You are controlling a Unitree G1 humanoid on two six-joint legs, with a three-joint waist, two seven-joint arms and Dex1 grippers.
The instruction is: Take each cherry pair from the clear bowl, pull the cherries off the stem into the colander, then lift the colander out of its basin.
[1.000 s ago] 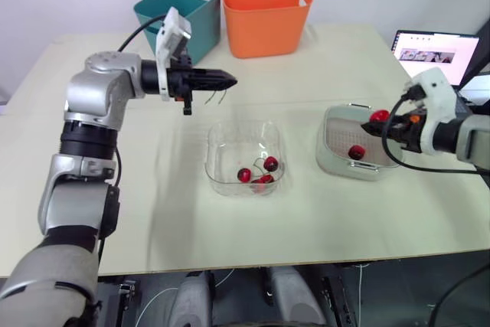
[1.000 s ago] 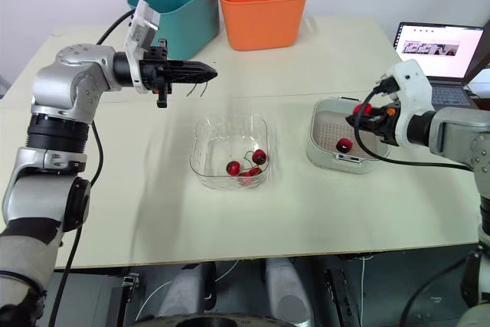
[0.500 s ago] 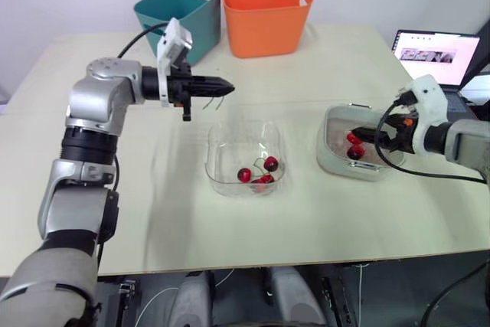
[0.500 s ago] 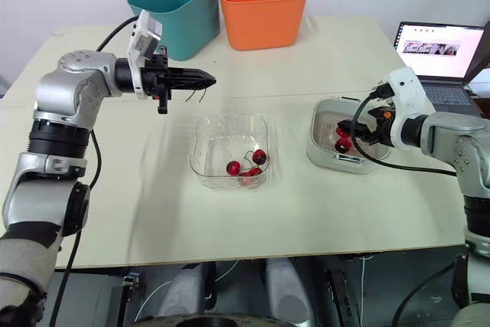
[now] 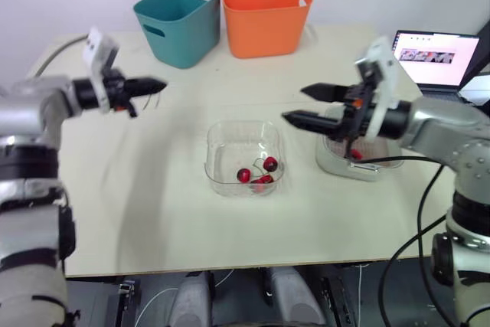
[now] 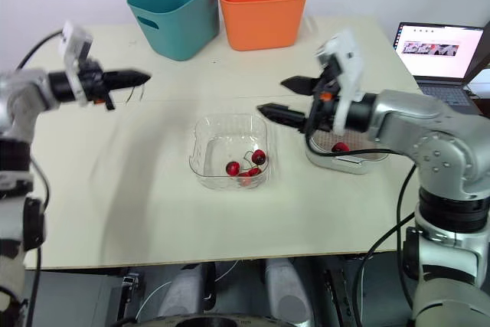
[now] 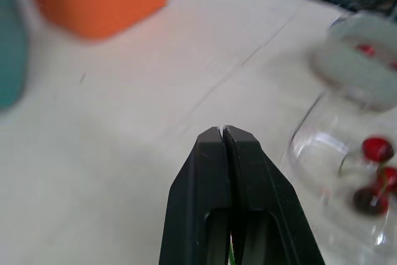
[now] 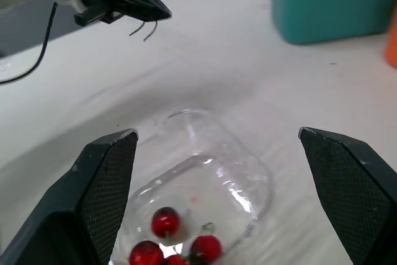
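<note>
The clear bowl (image 5: 243,157) sits mid-table and holds several red cherries (image 5: 260,172) on stems. To its right is the pale basin (image 5: 331,160) with the colander inside, where a cherry (image 6: 341,147) lies. My right gripper (image 5: 295,105) hangs wide open and empty above the gap between bowl and basin, pointing left; in its wrist view the bowl (image 8: 205,172) lies below the fingers. My left gripper (image 5: 157,84) is far out to the left over bare table, shut on a thin bare stem (image 8: 144,28) that dangles from its tips.
A teal bin (image 5: 180,21) and an orange bin (image 5: 266,17) stand side by side at the back of the table. An open laptop (image 5: 436,55) sits at the far right, behind the basin.
My right gripper opened, dropped its cherry in the colander, then swung left toward the clear bowl. My left arm moved left, away from the bowl, still pinching the stem.
</note>
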